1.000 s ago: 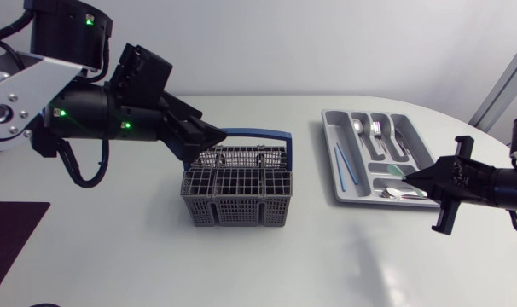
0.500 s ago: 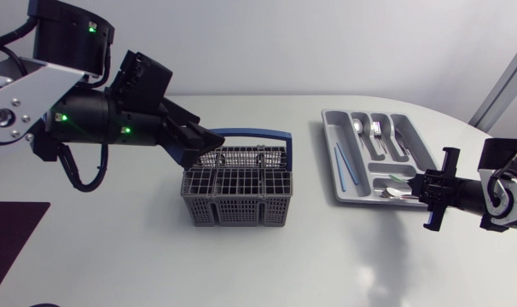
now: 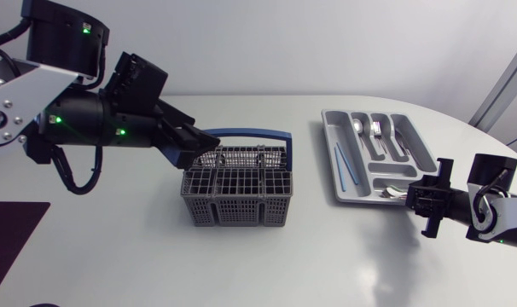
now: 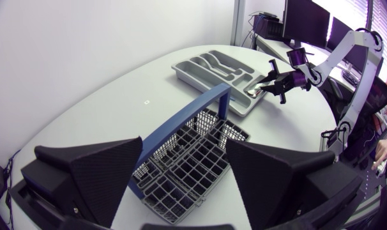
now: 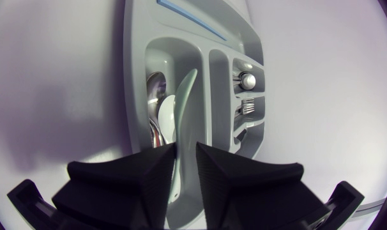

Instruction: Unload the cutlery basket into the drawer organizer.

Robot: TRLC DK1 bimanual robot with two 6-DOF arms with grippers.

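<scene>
The grey cutlery basket point(image 3: 237, 192) with a blue handle point(image 3: 254, 134) stands mid-table. My left gripper point(image 3: 203, 141) hovers open over its back left corner; in the left wrist view the basket point(image 4: 187, 166) and the handle point(image 4: 181, 118) lie below and ahead of the wide-spread fingers point(image 4: 85, 179). The grey drawer organizer point(image 3: 329, 145) sits at the right. My right gripper point(image 3: 412, 200) is at its near end compartment. In the right wrist view, my right gripper point(image 5: 186, 156) has its fingers slightly apart. A pale spoon point(image 5: 184, 102) lies in that compartment, its end in the gap.
Metal cutlery point(image 3: 369, 130) lies in the organizer's far slots and thin blue pieces point(image 3: 344, 166) in its left slot. More spoons point(image 5: 156, 121) rest beside the pale one. Bare white table surrounds the basket and the organizer.
My right arm swung round and its gripper came down to the organizer's near edge. Its fingers parted a little, leaving the spoon in the compartment. The left arm barely moved.
</scene>
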